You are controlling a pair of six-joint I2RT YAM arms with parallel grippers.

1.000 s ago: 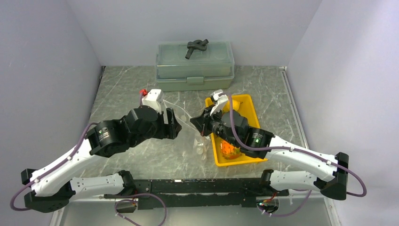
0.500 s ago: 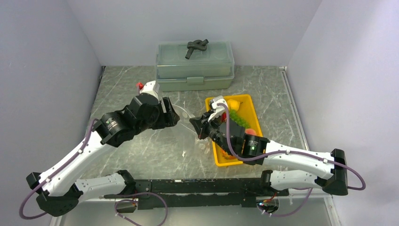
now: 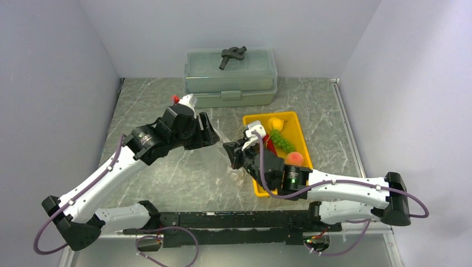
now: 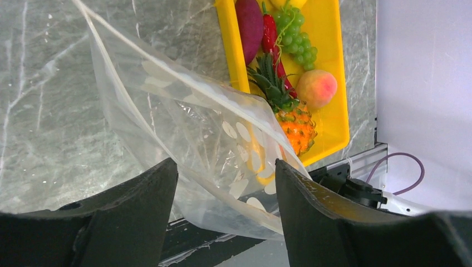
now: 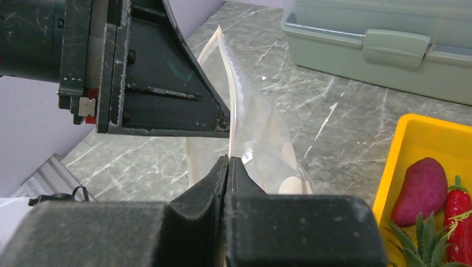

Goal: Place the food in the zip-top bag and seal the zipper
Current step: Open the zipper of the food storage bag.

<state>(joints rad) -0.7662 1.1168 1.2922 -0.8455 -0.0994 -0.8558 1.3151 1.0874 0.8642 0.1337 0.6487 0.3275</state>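
Note:
The clear zip-top bag [image 4: 189, 122] hangs lifted between my two grippers. The right gripper [image 5: 228, 162] is shut on the bag's mouth edge. The left gripper [image 4: 225, 192] is open, its jaws straddling the whitish zipper [image 4: 229, 198] without pressing it. In the top view the left gripper [image 3: 210, 135] faces the right gripper [image 3: 229, 149] across the bag [image 3: 221, 158]. All the food lies in the yellow tray [image 4: 335, 83]: sweet potato, chili [image 4: 270, 36], grapes [image 4: 296, 39], peach [image 4: 317, 88] and pineapple [image 4: 293, 121]. The lemon [image 3: 275, 123] sits at the tray's far end.
A grey-green lidded box [image 3: 231, 78] with a dark knotted tube on its lid stands at the back of the marble table [image 3: 150, 111]. The yellow tray [image 3: 295, 125] lies right of the bag, partly under the right arm. Side walls close in left and right.
The left arm has swung farther back and right, its jaws narrowing a little around the bag's edge. The right arm has drawn nearer and left, uncovering the food in the tray.

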